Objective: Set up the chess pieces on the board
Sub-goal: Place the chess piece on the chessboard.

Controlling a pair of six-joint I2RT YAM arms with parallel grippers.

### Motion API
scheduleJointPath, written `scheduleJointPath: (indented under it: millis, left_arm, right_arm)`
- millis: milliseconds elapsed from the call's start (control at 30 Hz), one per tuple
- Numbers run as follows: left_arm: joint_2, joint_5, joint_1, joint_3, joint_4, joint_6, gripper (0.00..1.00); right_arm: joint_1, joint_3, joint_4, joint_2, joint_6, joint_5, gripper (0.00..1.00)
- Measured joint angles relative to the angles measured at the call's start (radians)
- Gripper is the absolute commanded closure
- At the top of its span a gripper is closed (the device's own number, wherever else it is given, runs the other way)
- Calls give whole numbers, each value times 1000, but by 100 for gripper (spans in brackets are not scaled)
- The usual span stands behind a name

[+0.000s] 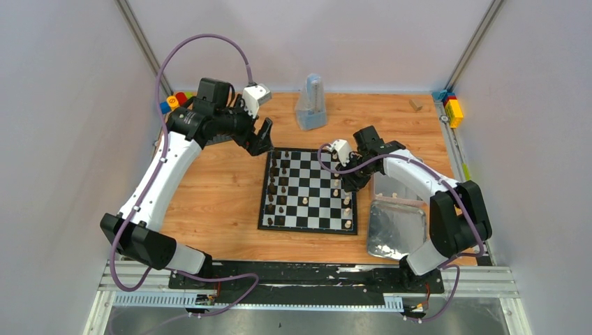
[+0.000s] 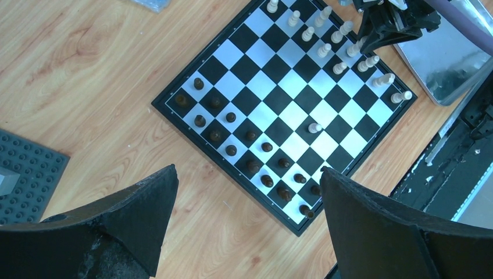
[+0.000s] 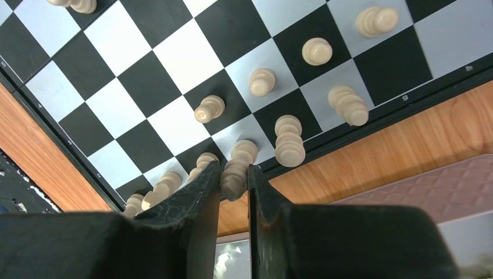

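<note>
At the board's (image 3: 174,64) right edge, my right gripper (image 3: 234,177) is nearly closed, pinching a cream piece (image 3: 240,157). It looks light, hard and smooth, prone to toppling, so the narrow stem is the place to hold. My left gripper (image 2: 249,170) hangs wide open, empty, near the board's far-left corner.

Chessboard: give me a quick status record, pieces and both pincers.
board: on the wooden table, between the arms
dark pieces: two rows on its left side
pale pieces: along its right side, one pawn advanced toward the middle
left pincer: open, empty, above the far left corner
right pincer: shut on a pale piece at the right edge
</note>
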Motion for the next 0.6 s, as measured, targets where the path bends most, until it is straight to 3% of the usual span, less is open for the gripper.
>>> scheduleJointPath:
  millis: [300,600]
  left_arm:
    - [0,0,0,-15,2,0,1]
    - [0,1,0,-27,11,0,0]
  right_arm:
    - [0,-20,16,12,11,-2,93]
    - [0,-24,22,11,24,-6,67]
